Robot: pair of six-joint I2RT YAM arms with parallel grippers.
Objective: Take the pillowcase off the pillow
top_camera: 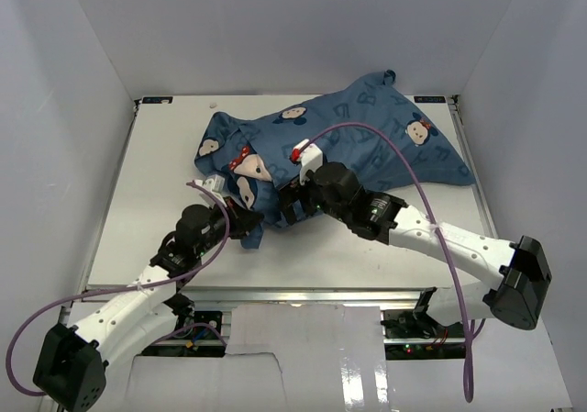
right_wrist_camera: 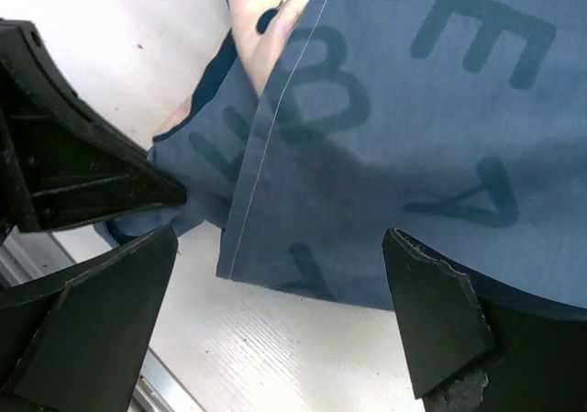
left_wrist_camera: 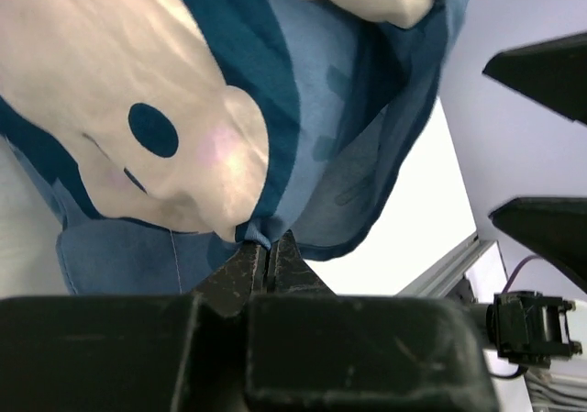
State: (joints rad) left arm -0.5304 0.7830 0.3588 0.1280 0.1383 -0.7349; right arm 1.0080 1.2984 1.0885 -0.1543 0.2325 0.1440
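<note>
**Now pinching the pillowcase [top_camera: 367, 141] hem**

Lies crumpled across the far middle of the worktop [top_camera: 156, 183]. Clamped at its near-left edge by the left hand [left_wrist_camera: 268, 247], fingers closed tight on the hem. Just beside, the right hand [right_wrist_camera: 280, 238], spread wide over the cloth, grasping nothing.

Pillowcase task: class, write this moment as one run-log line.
left fingers: shut on pillowcase edge | right fingers: open over pillowcase edge | pillow: not visible
</note>
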